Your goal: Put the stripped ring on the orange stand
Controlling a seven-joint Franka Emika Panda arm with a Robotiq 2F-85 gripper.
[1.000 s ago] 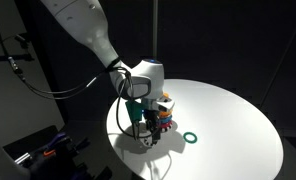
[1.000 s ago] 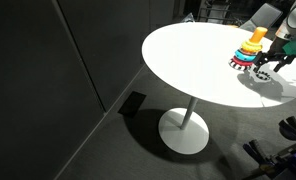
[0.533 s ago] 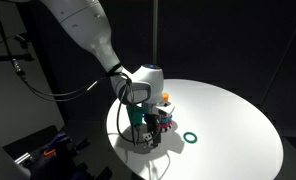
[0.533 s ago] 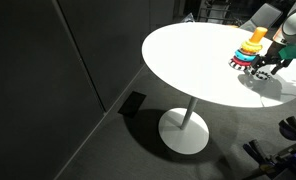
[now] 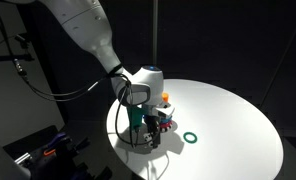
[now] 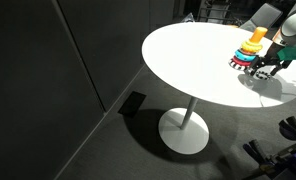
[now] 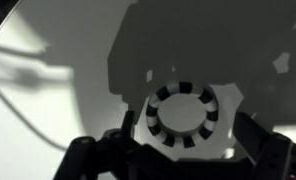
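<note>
Gripper (image 5: 146, 137) low over white table (image 5: 233, 125), fingers spread wide either side of the stripped ring (image 7: 154, 118), no grip visible, orange stand (image 5: 166, 99) mostly hidden behind the wrist, green ring (image 5: 191, 138) right.

Dark room, brightly lit white table (image 6: 188, 60), stripped ring (image 7: 181, 92) under heavy shadow, wrist view soft, blurry

stripped ring (image 7: 181, 91): black-white stripes; orange stand (image 6: 258, 36): orange peg; loose ring (image 5: 186, 138): green

Place: a lab-like test room — dim
Evidence: black wall panels (image 6: 58, 70), grey carpet (image 6: 83, 150), one round white pedestal surface (image 6: 188, 55)
</note>
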